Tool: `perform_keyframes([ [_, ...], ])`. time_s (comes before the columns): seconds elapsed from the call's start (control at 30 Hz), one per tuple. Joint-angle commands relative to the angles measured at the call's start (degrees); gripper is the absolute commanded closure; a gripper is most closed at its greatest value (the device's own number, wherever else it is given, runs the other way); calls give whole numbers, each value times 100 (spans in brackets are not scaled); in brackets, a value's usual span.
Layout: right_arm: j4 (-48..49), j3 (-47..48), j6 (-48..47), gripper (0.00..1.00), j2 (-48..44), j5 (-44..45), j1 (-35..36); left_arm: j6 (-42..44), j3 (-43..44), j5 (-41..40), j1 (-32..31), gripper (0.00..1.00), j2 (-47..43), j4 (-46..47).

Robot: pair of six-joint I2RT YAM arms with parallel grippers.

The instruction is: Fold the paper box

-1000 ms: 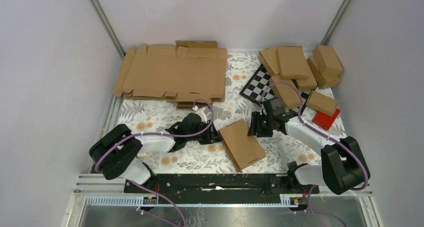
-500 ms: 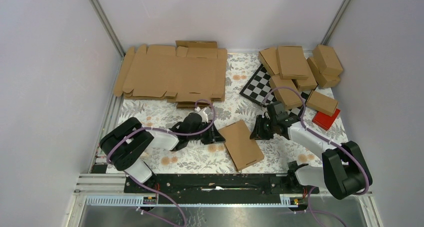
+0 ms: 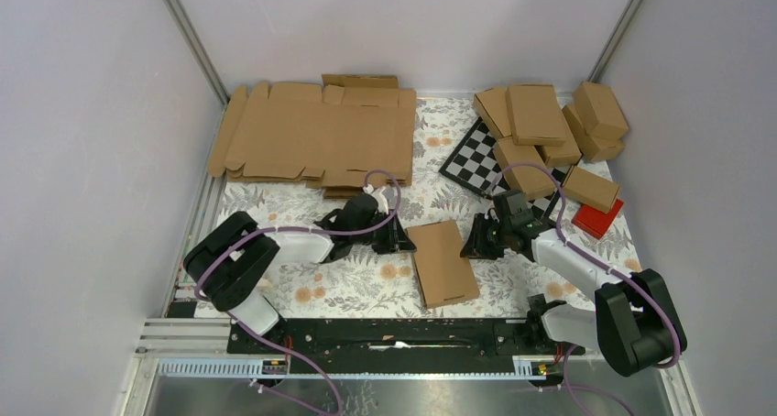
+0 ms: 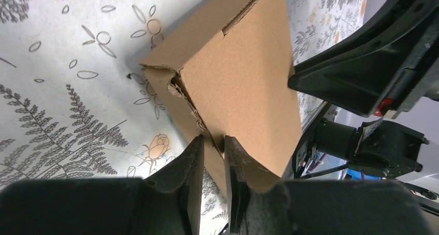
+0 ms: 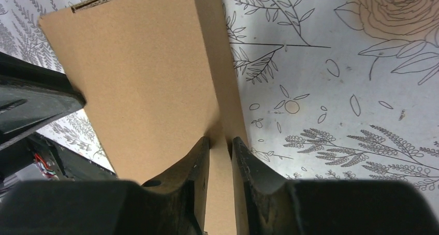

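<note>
The paper box (image 3: 443, 262) is a slim brown closed carton lying flat on the flowered mat, between the two arms. My left gripper (image 3: 400, 241) is at its left edge. In the left wrist view the jaws (image 4: 213, 142) are shut on the box's side wall (image 4: 243, 69) near a ragged corner. My right gripper (image 3: 473, 244) is at the box's right edge. In the right wrist view its jaws (image 5: 221, 142) pinch the narrow side wall of the box (image 5: 145, 79). Each wrist view shows the other arm's black gripper past the box.
A stack of flat cardboard blanks (image 3: 316, 141) lies at the back left. A heap of folded cartons (image 3: 550, 127) sits at the back right, over a chequered board (image 3: 472, 155) and beside a red block (image 3: 597, 219). Grey walls close both sides.
Both grippers moved in to the box's edges and closed on them. The box turned closer to square with the table's front edge.
</note>
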Motion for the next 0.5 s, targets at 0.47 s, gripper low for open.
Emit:
perform_keyframes([
  [0.47,501,-25,314,77,202,-776,162,-351,936,902,-260,79,-390,1150],
])
